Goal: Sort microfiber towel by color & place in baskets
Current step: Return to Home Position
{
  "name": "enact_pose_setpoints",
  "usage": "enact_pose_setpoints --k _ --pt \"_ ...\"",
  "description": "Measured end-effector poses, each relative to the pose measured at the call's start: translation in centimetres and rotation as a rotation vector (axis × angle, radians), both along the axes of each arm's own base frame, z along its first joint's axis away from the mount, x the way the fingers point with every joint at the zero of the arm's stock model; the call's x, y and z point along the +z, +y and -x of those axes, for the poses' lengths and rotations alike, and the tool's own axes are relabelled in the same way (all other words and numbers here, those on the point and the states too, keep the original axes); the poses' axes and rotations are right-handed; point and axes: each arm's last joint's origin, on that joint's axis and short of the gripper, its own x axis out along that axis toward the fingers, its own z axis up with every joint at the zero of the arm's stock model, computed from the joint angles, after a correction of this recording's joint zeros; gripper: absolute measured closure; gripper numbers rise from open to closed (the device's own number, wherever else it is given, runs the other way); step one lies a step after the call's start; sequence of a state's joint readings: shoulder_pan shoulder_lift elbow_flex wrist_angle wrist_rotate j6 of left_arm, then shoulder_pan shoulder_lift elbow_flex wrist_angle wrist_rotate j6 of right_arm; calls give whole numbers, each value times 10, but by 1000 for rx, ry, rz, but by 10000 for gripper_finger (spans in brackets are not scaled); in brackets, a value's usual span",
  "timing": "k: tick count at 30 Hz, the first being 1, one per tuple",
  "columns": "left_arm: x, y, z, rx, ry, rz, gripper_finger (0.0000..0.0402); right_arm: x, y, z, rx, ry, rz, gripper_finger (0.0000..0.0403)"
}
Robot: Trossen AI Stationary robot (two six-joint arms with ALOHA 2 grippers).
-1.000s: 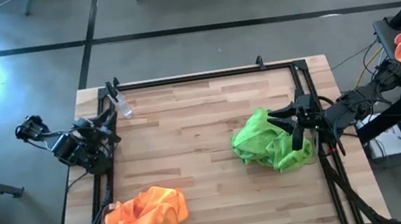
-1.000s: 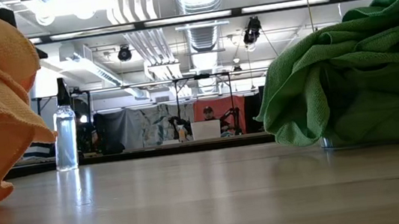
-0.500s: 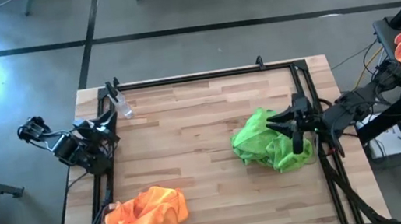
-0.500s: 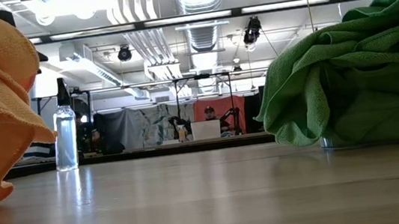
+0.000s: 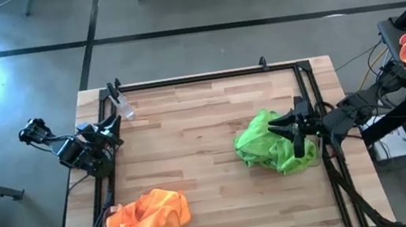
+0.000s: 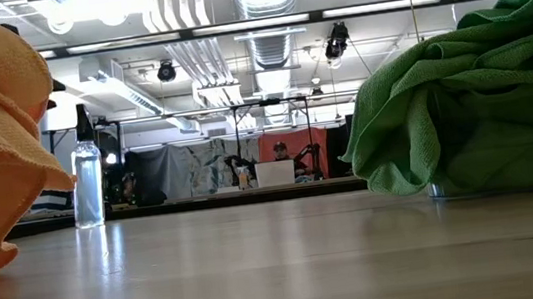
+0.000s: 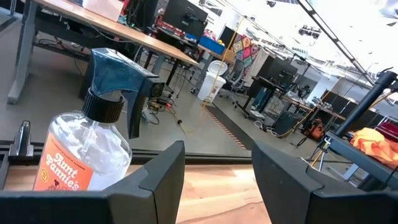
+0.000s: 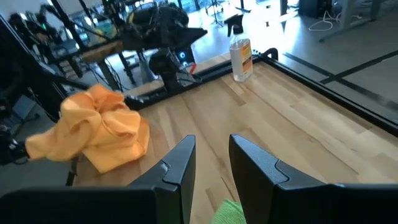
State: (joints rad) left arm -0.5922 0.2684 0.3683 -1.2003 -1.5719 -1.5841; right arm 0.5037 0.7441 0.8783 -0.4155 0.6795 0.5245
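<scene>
Table (image 5: 204, 121), wood top: orange towels (image 5: 149, 224) in one heap at the near left corner; green towels (image 5: 271, 147) in one heap toward the right side, well apart from the orange, with only a sliver of the clear bin (image 6: 449, 189) showing under them in the low view. Left gripper (image 7: 219, 149): at the left table edge, near the spray bottle (image 7: 81, 155) standing upright in the far left corner, fingers parted, nothing held. Right gripper (image 8: 212, 140): over the right part of the green heap, pointing across the table, fingers parted, nothing held.
</scene>
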Motion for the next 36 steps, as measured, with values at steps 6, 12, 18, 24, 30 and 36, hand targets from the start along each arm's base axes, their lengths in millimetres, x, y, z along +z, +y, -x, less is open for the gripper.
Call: enact_pose_setpoints --k 6,12,18,24,30,36 --pt "-1 0 -1 0 -1 0 231 -5 4 -6 26 41 77 312" --pt "-1 0 -1 0 5 -3 231 6 -3 6 63 -3 164 312" --pt "-1 -1 -1 0 6 -3 231 27 -17 39 217 -166 216 312" --pt "-1 -1 -2 0 14 -9 231 23 -33 72 277 -283 240 312" --pt "-1 -1 -2 0 20 -13 231 14 -43 96 378 -385 248 312" --pt "0 -1 -2 0 17 -11 231 1 -53 116 406 -459 237 312"
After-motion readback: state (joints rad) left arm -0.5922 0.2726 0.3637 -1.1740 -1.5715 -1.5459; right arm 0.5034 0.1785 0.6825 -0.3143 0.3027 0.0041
